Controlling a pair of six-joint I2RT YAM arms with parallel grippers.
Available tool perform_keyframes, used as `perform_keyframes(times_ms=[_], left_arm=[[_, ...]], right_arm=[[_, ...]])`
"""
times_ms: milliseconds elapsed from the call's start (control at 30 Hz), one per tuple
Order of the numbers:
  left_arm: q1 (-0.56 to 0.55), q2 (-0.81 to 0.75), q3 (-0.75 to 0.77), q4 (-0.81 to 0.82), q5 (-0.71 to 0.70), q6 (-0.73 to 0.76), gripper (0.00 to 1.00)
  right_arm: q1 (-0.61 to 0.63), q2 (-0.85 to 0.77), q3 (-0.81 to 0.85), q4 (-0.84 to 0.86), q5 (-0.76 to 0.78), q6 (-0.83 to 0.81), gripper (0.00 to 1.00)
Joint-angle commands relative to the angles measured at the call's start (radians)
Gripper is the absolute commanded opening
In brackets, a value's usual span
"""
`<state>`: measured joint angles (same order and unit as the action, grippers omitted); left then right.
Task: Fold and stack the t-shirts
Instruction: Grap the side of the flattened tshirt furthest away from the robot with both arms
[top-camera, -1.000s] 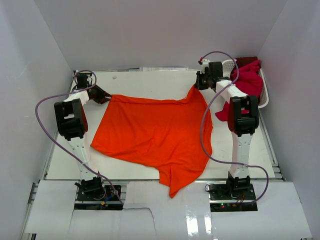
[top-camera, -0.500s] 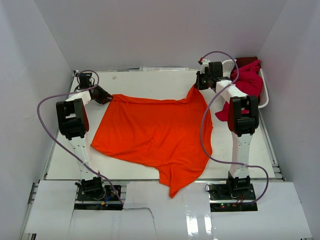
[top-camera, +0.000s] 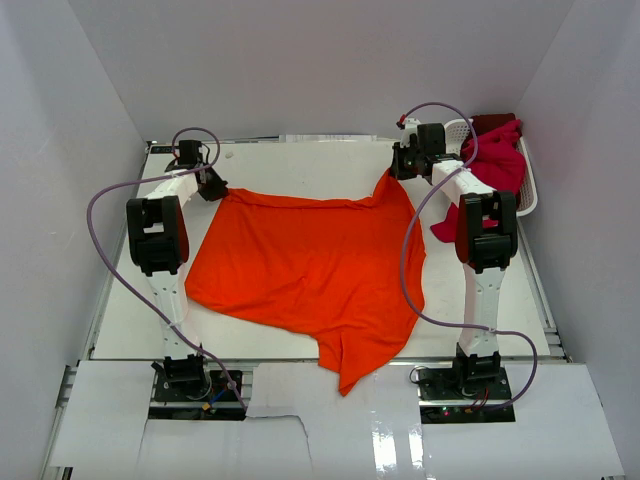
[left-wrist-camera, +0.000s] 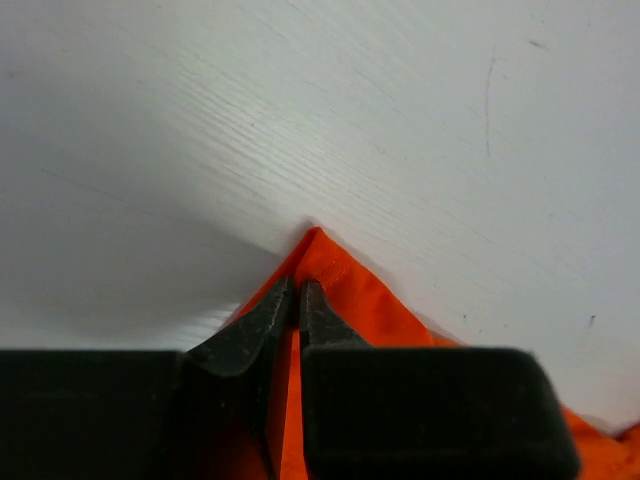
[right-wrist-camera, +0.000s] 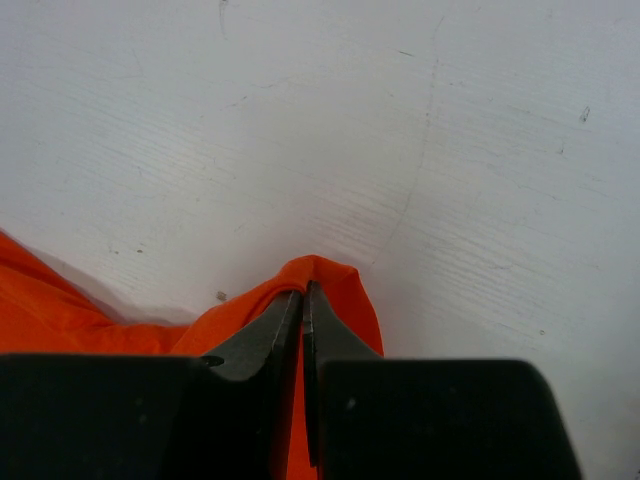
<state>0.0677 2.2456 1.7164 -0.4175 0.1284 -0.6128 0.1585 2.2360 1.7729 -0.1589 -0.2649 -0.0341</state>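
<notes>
The left pincer (top-camera: 212, 187) is pinching one far corner of the orange t-shirt (top-camera: 310, 265). Its jaws are drawn nearly together on the cloth, whose tip is poking out just beyond the fingertips onto the bare table (top-camera: 300, 155). The right pincer (top-camera: 400, 172) is clamping shut on the other far corner, with a small hump of cloth rising just ahead of its tips. Between the two pincers the far edge of the shirt is lying nearly straight. Behind them, toward the arm bases, the rest is spreading mostly flat, with a pointed flap trailing toward the near edge. Judging by this, the work is only beginning: the shirt is being laid out, no fold is showing, and nothing is stacked. Just to the outer side of the right pincer, the crimson t-shirts (top-camera: 497, 160) are sitting heaped in the basket (top-camera: 527, 190), one trailing over its wall, all waiting to be folded.
</notes>
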Motion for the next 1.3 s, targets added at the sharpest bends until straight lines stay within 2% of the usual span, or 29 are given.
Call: perform_keyframes(times_ms=[0,133,233,267,333,633,900,1100,1267], left_arm=[[-0.032,0.003,0.041,-0.043,-0.095,0.073,0.17],[-0.048,0.022,0.052,-0.053,-0.11,0.084,0.12],[-0.048,0.023,0.054,-0.061,-0.113,0.087,0.01],[-0.048,0.022,0.054,-0.063,-0.113,0.087,0.0],[-0.048,0.014,0.055,-0.067,-0.148,0.082,0.0],[-0.045,-0.006,0.133,-0.116,-0.141,0.077,0.0],[-0.031,0.002,0.222,-0.176,-0.038,0.053,0.0],[-0.023,-0.001,0.209,-0.184,0.011,0.044,0.0],[-0.011,-0.023,0.169,-0.182,0.023,0.031,0.0]], right_arm=[[0.004,0.005,0.028,0.019,-0.01,-0.006,0.08],[0.003,0.002,0.028,0.018,-0.007,-0.009,0.08],[0.001,0.002,0.029,0.019,-0.005,-0.009,0.08],[0.001,0.001,0.028,0.019,-0.005,-0.009,0.08],[0.001,0.001,0.03,0.018,-0.007,-0.009,0.08],[-0.002,0.008,0.059,-0.016,0.016,-0.013,0.08],[-0.004,-0.01,0.117,-0.082,0.052,-0.039,0.08],[-0.004,-0.035,0.112,-0.114,0.058,-0.039,0.08],[-0.002,-0.091,0.039,-0.108,0.076,-0.044,0.08]])
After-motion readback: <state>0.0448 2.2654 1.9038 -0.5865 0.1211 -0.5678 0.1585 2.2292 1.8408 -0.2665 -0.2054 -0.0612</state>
